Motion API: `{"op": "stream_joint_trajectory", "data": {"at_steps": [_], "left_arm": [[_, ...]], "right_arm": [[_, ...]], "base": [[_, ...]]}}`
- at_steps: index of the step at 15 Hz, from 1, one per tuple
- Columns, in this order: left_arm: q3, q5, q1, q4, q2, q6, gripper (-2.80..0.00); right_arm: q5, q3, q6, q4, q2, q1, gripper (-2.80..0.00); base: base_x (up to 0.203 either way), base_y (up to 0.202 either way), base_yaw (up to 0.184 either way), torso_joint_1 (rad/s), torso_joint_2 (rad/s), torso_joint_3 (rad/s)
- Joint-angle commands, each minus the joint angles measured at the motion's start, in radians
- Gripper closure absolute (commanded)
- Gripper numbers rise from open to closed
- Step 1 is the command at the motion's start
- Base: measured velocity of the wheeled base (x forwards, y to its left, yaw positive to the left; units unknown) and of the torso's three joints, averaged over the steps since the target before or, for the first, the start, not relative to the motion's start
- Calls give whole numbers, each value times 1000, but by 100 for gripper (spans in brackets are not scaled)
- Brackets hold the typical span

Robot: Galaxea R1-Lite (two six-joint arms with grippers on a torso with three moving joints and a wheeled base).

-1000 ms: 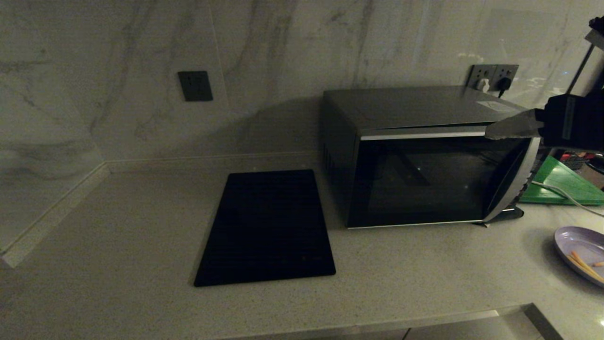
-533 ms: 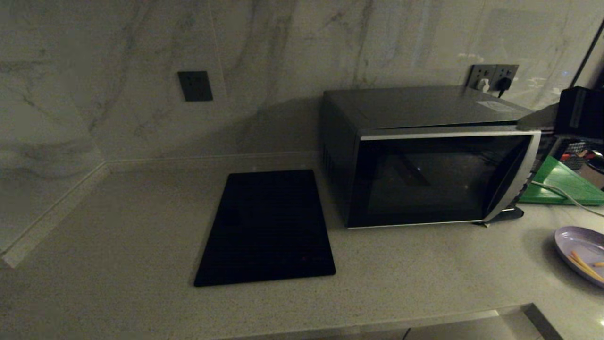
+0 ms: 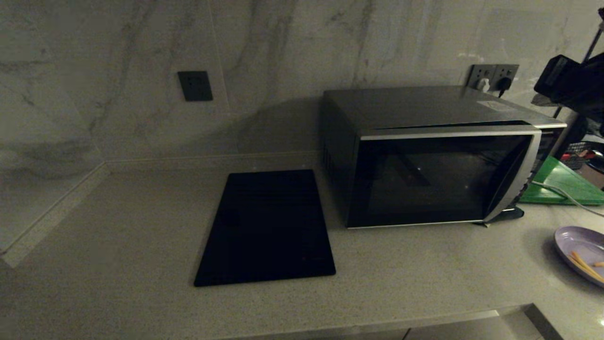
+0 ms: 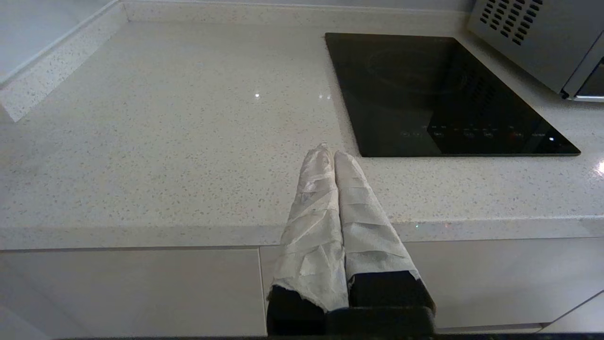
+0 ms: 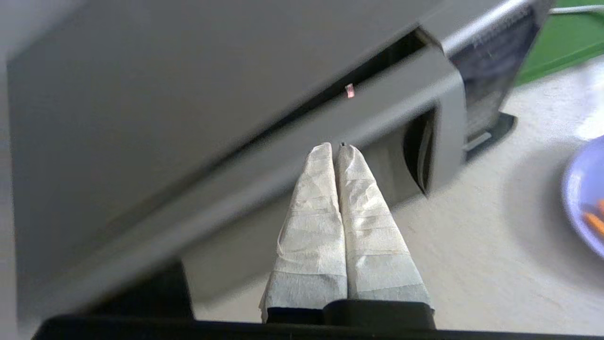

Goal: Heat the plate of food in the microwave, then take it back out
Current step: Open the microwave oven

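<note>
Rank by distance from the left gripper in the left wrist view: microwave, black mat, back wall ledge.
From the left gripper, shut, at the counter's front edge:
1. Black mat, just past the fingertips, toward the microwave.
2. Microwave, beyond the mat.
3. Back wall ledge, along the counter's rear.

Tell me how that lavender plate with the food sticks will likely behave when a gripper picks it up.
The plate of food looks rigid and shallow, so it should probably hold its shape. Its glossy surface may slip between the right gripper's wrapped fingers. The thin sticks lie loose, so they would likely slide if it tilts.
</note>
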State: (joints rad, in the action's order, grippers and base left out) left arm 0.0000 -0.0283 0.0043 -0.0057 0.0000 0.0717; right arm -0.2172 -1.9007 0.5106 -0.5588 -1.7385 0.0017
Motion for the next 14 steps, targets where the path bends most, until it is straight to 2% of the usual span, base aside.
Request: {"op": "stream_joint_trajectory", "data": {"at_steps": [1, 6, 10, 14], "left_arm": [[0, -1, 0, 0, 2, 0, 0], [0, -1, 0, 0, 2, 0, 0], [0, -1, 0, 0, 2, 0, 0], [0, -1, 0, 0, 2, 2, 0]], "right_arm": [[-6, -70, 13, 0, -121, -16, 0], [-37, -81, 0, 92, -225, -53, 0], [-43, -91, -15, 111, -267, -70, 0], [-44, -98, -85, 192, -303, -98, 0]], "base": [[0, 0, 0, 0, 0, 0], [0, 0, 0, 0, 0, 0], [0, 0, 0, 0, 0, 0], [0, 0, 0, 0, 0, 0]]}}
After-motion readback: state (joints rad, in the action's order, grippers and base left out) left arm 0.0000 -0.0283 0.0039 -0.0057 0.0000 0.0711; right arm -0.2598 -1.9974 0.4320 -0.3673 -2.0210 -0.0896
